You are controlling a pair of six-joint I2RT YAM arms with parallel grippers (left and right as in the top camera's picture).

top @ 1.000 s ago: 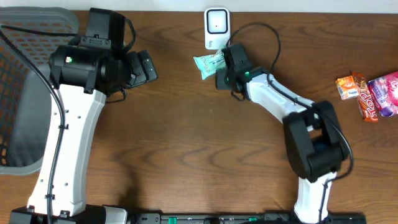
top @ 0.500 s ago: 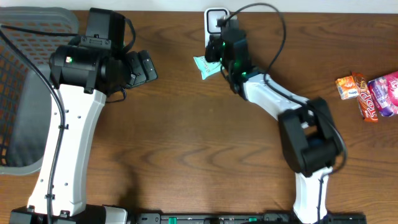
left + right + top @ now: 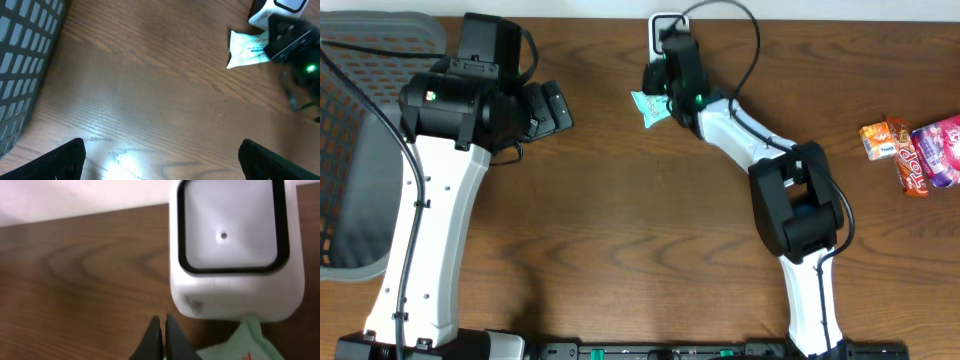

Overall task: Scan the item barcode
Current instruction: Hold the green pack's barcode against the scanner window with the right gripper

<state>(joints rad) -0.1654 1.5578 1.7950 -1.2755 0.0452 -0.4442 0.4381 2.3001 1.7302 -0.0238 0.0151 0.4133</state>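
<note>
The right gripper (image 3: 161,335) has its 2 fingers pressed together, and nothing is between them. The tips hang over the table (image 3: 620,220), just in front of the lower left corner of the white scanner (image 3: 235,245), which shows a dark-framed window. The pale green packet (image 3: 235,342) lies flat on the wood just beside the closed fingers, on their right in the wrist view. Its upper edge is at the foot of the scanner; I cannot tell whether the 2 touch.

The left gripper (image 3: 165,160) holds nothing, and its 2 fingers stand wide apart above bare wood. It is well apart from the packet. A grey mesh basket (image 3: 360,60) is at the left edge of the table. Some colourful snack packs (image 3: 910,150) lie at the far right edge.
</note>
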